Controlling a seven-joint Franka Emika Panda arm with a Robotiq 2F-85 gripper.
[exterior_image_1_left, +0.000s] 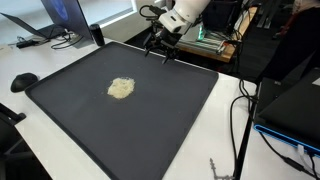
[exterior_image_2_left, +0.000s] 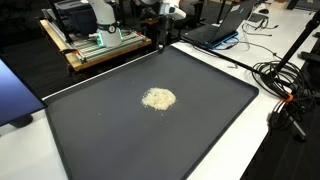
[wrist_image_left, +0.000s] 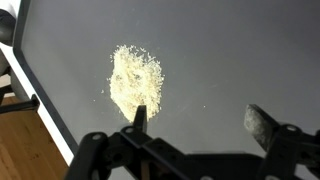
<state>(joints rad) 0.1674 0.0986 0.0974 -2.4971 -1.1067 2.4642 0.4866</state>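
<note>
A pale yellow crumbly pile (exterior_image_1_left: 121, 88) lies on a large dark grey mat (exterior_image_1_left: 170, 120), near its middle. It also shows in the other exterior view (exterior_image_2_left: 158, 98) and in the wrist view (wrist_image_left: 135, 80). My gripper (exterior_image_1_left: 159, 47) hangs above the far edge of the mat, well apart from the pile. In the wrist view the gripper (wrist_image_left: 200, 118) is open and empty, its two fingers spread wide, with one fingertip in front of the pile's edge.
The mat (exterior_image_2_left: 200, 130) lies on a white table. A laptop (exterior_image_1_left: 55, 22) and cables stand at the back. A black mouse (exterior_image_1_left: 24, 81) lies beside the mat. A wooden board with electronics (exterior_image_2_left: 95, 45) and more cables (exterior_image_2_left: 285, 85) lie around the mat.
</note>
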